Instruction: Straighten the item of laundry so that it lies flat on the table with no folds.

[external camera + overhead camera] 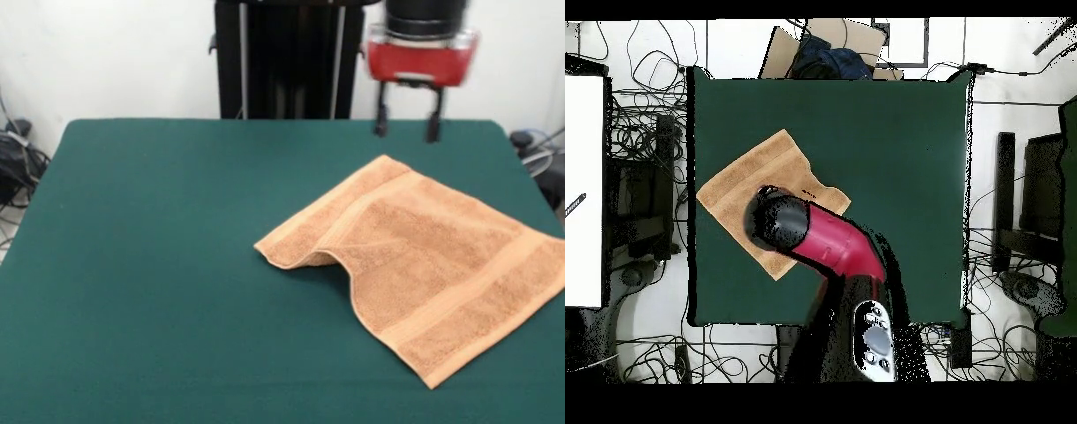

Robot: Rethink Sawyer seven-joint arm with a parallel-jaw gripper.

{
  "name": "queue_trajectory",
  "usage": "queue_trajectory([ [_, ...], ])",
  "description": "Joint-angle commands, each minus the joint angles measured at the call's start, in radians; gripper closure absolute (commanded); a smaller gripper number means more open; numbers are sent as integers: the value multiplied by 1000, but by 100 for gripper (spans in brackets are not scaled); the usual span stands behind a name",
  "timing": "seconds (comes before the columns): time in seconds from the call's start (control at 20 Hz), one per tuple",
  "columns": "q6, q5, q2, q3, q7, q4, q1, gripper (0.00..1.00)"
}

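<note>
Peach towel (433, 261) (one corner folded over) on the table (159, 265), below the raised, empty, spread-fingered gripper (407, 128).

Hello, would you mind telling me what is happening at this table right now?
A Sawyer arm is working on flattening an orange towel on the green table. The gripper hangs open above the towel's far side, holding nothing. The towel lies toward one side of the table and is not flat yet: the corner nearest the table's middle is folded over and humped up.

Table (150, 265) bare left of towel (424, 256); nothing blocks access.
</note>
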State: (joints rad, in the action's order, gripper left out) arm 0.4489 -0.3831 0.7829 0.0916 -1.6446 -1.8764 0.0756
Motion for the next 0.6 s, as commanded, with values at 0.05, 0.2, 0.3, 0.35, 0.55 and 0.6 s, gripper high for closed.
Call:
queue_trajectory([
  [0.05, -68, 36, 53, -128, 7, -187, 171, 0],
  [0.2, -80, 62, 75, -153, 35, -231, 244, 0],
  [0.3, -66, 93, 81, -156, 59, -231, 289, 0],
  [0.35, -59, 106, 78, -159, 66, -229, 310, 0],
  [0.55, -63, 162, 85, -175, 63, -224, 364, 0],
  [0.6, -68, 176, 91, -174, 53, -223, 366, 0],
])
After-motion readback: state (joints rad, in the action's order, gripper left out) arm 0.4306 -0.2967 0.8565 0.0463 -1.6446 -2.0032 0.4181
